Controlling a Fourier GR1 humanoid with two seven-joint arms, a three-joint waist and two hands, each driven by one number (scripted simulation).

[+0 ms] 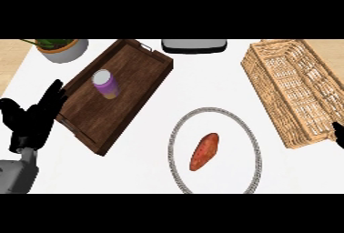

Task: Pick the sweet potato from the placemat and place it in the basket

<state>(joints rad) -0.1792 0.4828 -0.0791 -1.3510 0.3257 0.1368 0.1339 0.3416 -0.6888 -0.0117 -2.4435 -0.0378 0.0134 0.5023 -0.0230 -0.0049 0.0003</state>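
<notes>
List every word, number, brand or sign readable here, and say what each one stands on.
None: no text can be read.
Purple cup on the wooden tray: no lettering can be made out.
Sweet potato, placemat, basket, plant pot: no marks show.

Bright, even light washes the white table to a flat, nearly uniform white, and shadows on it are faint at most. The dark brown wooden tray and the black left hand read as deep, low-detail darks, while the orange sweet potato shows soft shading along its length.
</notes>
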